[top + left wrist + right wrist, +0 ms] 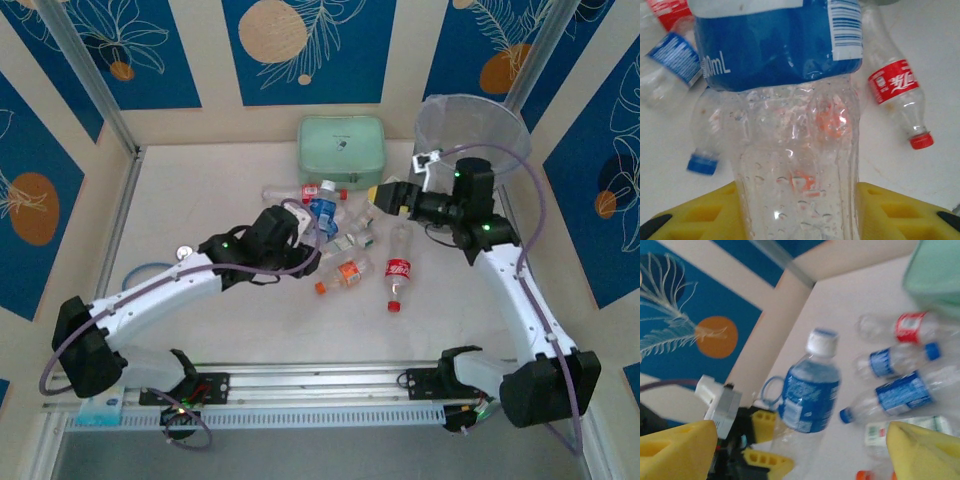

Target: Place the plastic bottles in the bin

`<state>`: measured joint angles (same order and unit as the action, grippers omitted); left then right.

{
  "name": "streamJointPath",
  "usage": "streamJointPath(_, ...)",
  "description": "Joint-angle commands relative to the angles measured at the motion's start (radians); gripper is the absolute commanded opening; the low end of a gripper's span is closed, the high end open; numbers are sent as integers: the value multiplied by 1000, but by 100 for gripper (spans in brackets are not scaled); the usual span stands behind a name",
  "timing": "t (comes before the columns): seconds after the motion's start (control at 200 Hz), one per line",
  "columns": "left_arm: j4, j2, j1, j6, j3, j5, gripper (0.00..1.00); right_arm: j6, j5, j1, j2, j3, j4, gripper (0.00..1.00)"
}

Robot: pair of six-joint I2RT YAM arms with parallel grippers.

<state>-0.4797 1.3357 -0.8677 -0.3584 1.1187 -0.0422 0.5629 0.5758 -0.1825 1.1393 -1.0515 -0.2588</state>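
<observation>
Between the left gripper's (795,196) clamping yellow fingers (890,210) stands a clear blue-labelled plastic bottle (780,45), its base cut off. The right gripper's (384,196) fingers gape empty near the translucent round bin (462,122), partly hidden by its arm.

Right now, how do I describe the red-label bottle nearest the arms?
Find the mint-green case by the far wall; bottles lie scattered before it. The red-label bottle lies at the pile's near right edge, with its red cap pointing away from the case.

Blue wall panels (340,70) with orange discs and white leaves surround a cream tabletop (200,200).
</observation>
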Motion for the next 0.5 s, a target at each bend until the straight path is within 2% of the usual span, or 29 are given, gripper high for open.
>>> streamJointPath(0.0,157,21,15,54,-24,139,25,40,28,-77,24,11,96,82)
streamJointPath(0.085,206,37,22,41,-25,183,12,28,15,-111,64,7,106,70)
streamJointPath(0.15,202,52,25,41,-14,191,6,7,-25,-128,91,-7,91,69)
streamJointPath(0.215,207,55,26,44,-11,201,4,-25,-84,-138,118,-29,55,73)
streamJointPath(0.34,239,48,29,51,-23,211,4,-63,-146,-144,167,-74,-10,89)
streamJointPath(0.495,260,54,29,59,-32,220,5,-77,-184,-157,214,-109,-44,95)
